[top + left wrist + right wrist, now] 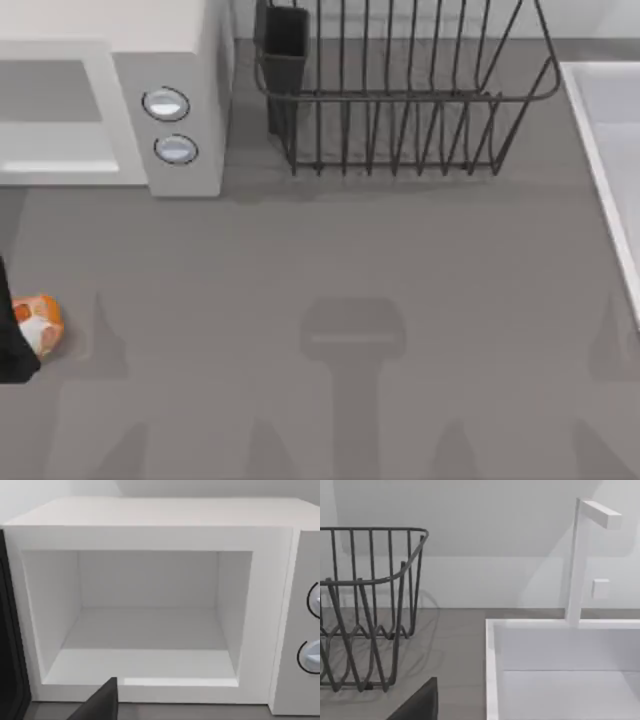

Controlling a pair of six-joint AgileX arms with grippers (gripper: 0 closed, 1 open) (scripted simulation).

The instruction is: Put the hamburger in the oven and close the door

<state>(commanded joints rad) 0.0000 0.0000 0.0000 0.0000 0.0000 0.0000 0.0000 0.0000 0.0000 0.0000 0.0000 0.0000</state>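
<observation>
Hamburger (38,323) sat on the grey surface (330,260) at the far left edge, near side, partly hidden by a dark arm part above it. Oven (185,60) stood at far left, cavity facing out and bare in the left wrist view, two knobs (170,125) on its right panel. Wire rack (400,95) stood far centre, white sink (560,670) at right. Could not tell whether either arm's fingers were released or clenched.

An orange-and-white hamburger (38,323) sits at the counter's left edge, well apart from the white oven (185,60), whose cavity gapes open.
</observation>
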